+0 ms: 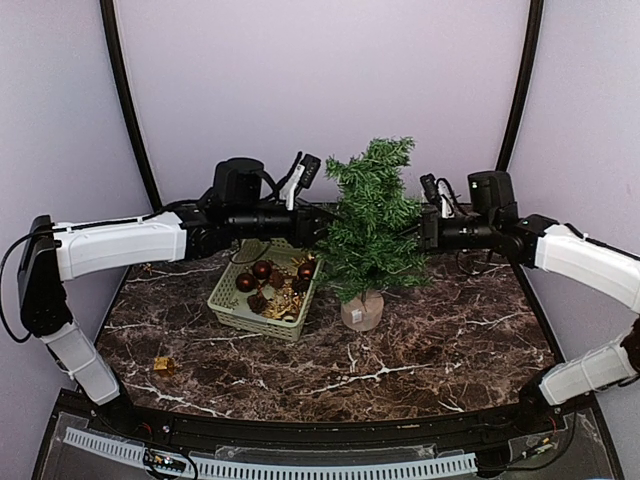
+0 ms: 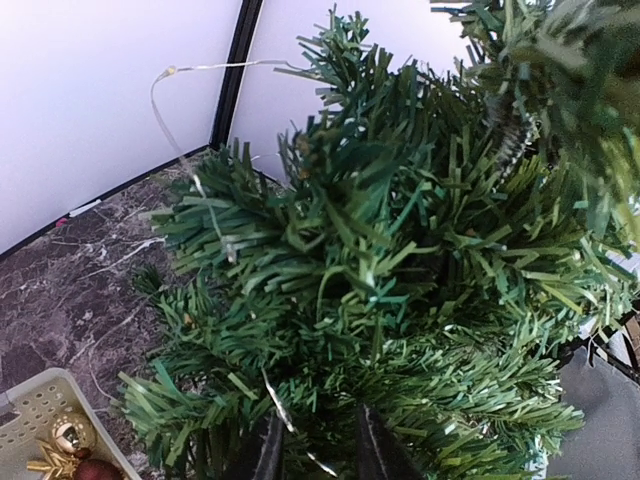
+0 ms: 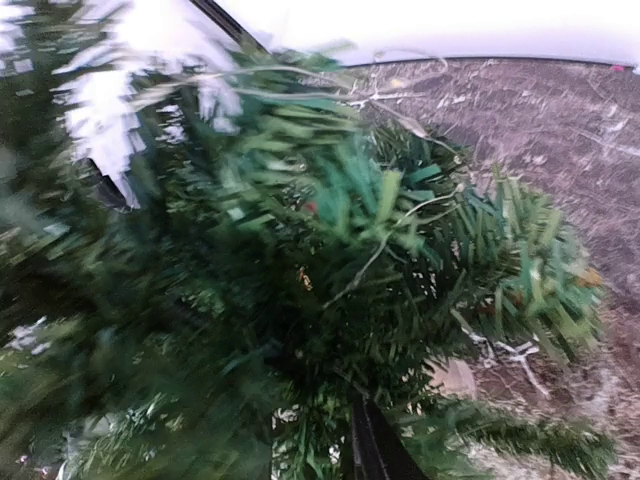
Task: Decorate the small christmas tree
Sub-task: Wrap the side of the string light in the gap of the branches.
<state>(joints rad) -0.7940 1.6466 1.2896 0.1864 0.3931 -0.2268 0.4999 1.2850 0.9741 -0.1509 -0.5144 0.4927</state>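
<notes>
The small christmas tree (image 1: 372, 225) stands upright on the worktop (image 1: 420, 370), its trunk in a round base (image 1: 362, 310). It is just right of the basket (image 1: 232, 305) of ornaments. Its long axis is vertical.

Both arms reach in at mid-height, one from each side, so the tree lies between the tools. Both tools are in contact with the foliage, and neither arm is clearly the nearer.

**Left tool (image 2: 318, 440):** the fingers (image 2: 268, 455) stand apart, buried in the lower branches. A thin light wire (image 2: 170, 71) loops clear of the upper-left branches and runs down between the fingers. The gap looks too wide to be pinching the wire.

**Right tool (image 1: 425, 232):** its wrist view is blurred and shows only one finger. Whether it is spread or pressed together cannot be told.

**Judgement:** the next move turns on the wire. It must lie across the branches, crosswise to the vertical axis, without tilting the tree.
</notes>
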